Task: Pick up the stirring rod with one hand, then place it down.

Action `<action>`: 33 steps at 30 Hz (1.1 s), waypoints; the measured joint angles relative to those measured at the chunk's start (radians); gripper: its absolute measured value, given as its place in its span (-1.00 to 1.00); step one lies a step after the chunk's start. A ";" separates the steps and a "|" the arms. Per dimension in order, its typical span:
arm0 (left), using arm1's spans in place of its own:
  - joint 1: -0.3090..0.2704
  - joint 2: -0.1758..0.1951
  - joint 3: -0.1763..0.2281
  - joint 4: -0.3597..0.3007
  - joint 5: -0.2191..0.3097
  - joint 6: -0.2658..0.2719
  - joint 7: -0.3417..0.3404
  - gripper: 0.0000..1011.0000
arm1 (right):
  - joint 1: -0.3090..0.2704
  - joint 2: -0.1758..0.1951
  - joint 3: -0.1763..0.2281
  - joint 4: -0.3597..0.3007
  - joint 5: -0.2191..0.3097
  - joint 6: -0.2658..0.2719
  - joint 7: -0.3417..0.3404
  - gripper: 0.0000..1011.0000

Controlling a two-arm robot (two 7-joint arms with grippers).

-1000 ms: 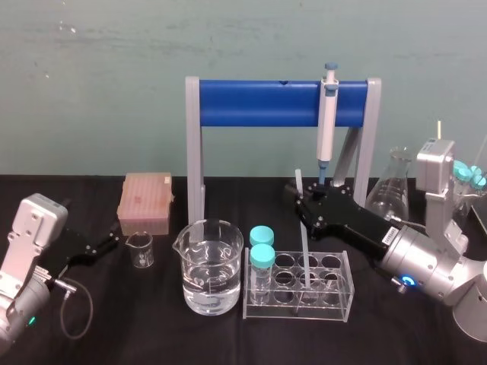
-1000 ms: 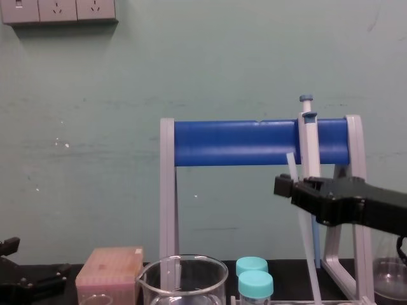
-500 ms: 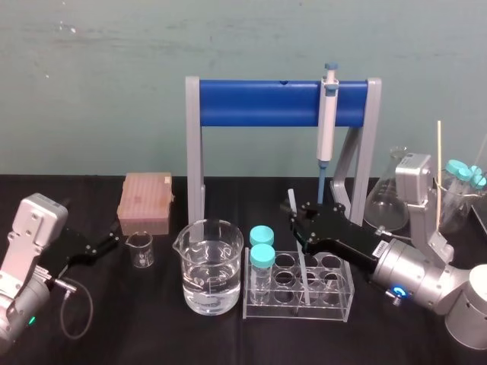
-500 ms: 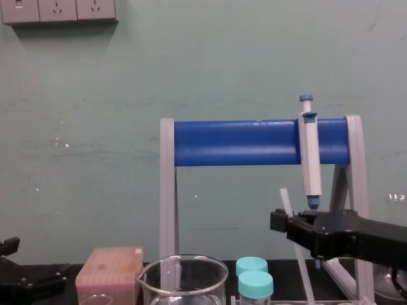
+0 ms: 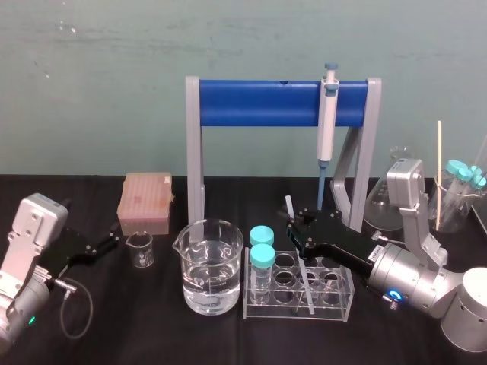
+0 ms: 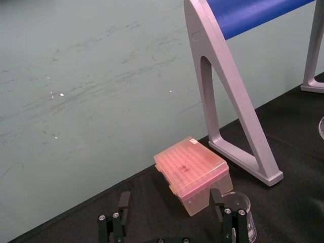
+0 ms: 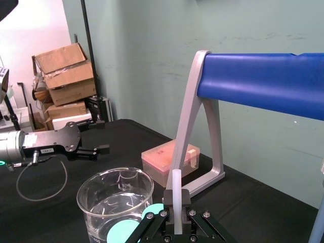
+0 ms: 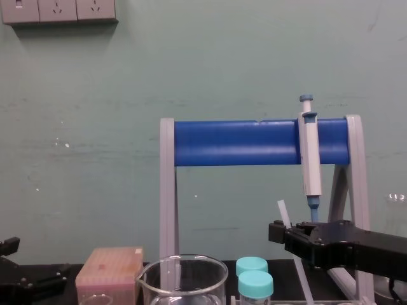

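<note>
At near left, parked with fingers apart beside a small beaker (image 5: 140,249): left gripper (image 5: 110,242). Mid-table, clamped tilted in the right gripper (image 5: 295,224), the stirring rod (image 5: 290,206), lower end down in the clear tube rack (image 5: 335,300), beside two teal-capped tubes (image 5: 262,255) and a water beaker (image 5: 209,270). Close behind, the blue-barred stand (image 5: 259,104) with its hanging pipette (image 5: 327,114).

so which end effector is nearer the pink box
Left. The left end effector is just left of the pink box; the right end effector, holding a glass rod, is beyond the beaker over the rack.
</note>
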 joint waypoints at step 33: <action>0.000 0.000 0.000 0.000 0.000 0.000 0.000 0.98 | -0.001 0.002 0.001 -0.001 0.003 -0.001 0.001 0.53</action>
